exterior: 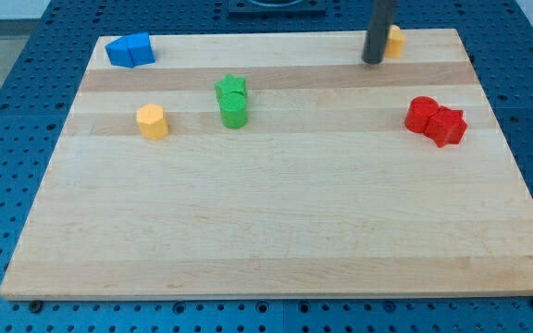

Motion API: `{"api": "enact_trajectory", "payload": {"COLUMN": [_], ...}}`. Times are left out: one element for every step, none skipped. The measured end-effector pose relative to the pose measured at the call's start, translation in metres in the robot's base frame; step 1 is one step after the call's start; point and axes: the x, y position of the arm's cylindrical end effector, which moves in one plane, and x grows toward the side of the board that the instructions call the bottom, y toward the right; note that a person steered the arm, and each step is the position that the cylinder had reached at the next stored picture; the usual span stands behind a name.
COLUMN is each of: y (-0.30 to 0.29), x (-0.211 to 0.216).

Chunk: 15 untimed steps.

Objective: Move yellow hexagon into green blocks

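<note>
The yellow hexagon point(153, 121) sits on the wooden board point(276, 213) at the view's left, left of two green blocks. The green blocks touch each other: a star-like one point(231, 88) above a round one point(234, 111). A gap of bare board lies between the hexagon and the greens. My tip point(372, 61) is at the view's top right, far from the hexagon, just left of another yellow block point(394, 42) that the rod partly hides.
Two blue blocks point(130, 50) lie together at the top left corner. Two red blocks point(436, 119) lie together at the right. The board rests on a blue pegboard table point(26, 83).
</note>
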Motion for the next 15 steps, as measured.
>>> {"api": "enact_trajectory", "payload": {"y": [-0.004, 0.025, 0.039, 0.039, 0.011, -0.021, -0.088, -0.187, -0.294, -0.352, -0.352, -0.327, -0.295, -0.275, -0.265], "x": [-0.019, -0.033, -0.033, -0.033, -0.012, 0.056, 0.143, 0.223, 0.227, 0.184, 0.141, 0.112, 0.110, 0.135, 0.160]}}
